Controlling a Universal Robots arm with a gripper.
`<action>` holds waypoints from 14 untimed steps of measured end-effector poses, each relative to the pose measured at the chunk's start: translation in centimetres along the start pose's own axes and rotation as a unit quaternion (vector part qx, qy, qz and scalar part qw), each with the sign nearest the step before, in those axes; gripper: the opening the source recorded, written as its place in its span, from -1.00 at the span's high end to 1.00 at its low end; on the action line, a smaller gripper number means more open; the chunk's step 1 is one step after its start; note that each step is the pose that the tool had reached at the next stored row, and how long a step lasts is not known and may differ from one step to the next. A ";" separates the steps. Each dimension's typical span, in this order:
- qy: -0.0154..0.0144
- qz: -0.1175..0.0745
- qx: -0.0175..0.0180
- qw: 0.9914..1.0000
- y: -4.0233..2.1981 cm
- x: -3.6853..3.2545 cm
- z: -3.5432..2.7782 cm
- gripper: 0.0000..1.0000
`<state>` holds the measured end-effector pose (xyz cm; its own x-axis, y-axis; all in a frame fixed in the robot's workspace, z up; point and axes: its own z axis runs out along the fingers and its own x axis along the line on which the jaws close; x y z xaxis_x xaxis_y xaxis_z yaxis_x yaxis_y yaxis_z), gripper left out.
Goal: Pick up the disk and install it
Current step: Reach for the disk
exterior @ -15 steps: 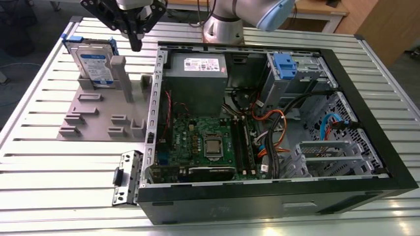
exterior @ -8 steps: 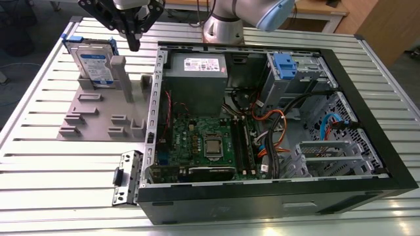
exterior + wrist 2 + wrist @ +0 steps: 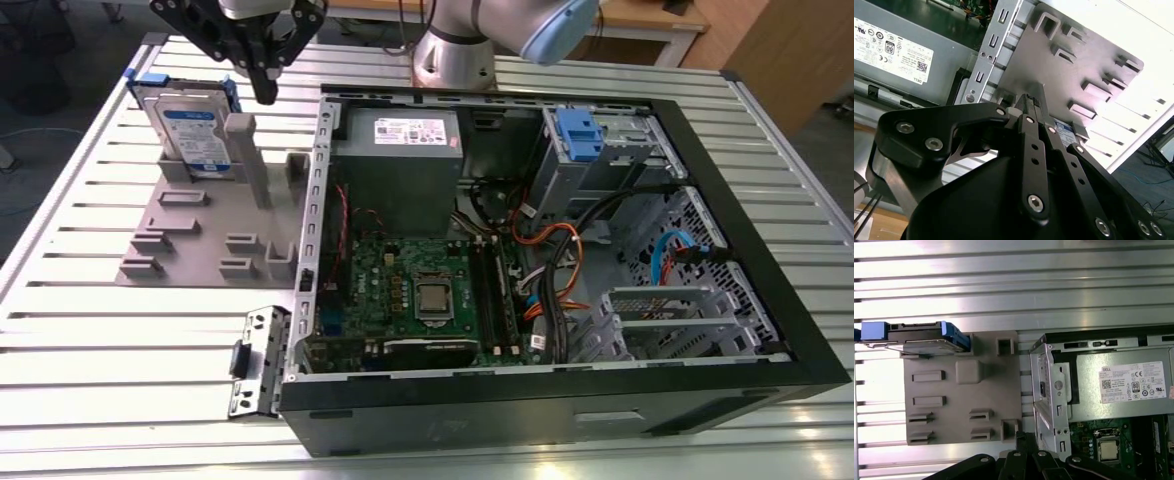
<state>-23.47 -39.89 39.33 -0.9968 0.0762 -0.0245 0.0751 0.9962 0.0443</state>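
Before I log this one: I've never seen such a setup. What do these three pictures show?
A robot arm with a two-fingered gripper works over a slatted metal table. One picture looks on from outside; two come from cameras at the arm's wrist. On the table sit an open computer case and a grey holder plate, with the disk standing upright in it. The gripper hangs over the plate's edge by the case, shut, holding nothing.
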 end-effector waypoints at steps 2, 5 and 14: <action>0.000 0.000 0.000 1.000 -0.02 0.26 -0.01 0.80; 0.000 0.000 0.000 1.000 -0.04 0.56 -0.01 0.80; 0.000 0.000 0.000 1.000 -0.11 1.48 0.03 0.80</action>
<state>-24.95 -39.89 39.26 -0.9968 0.0761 -0.0246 0.0750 0.9962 0.0441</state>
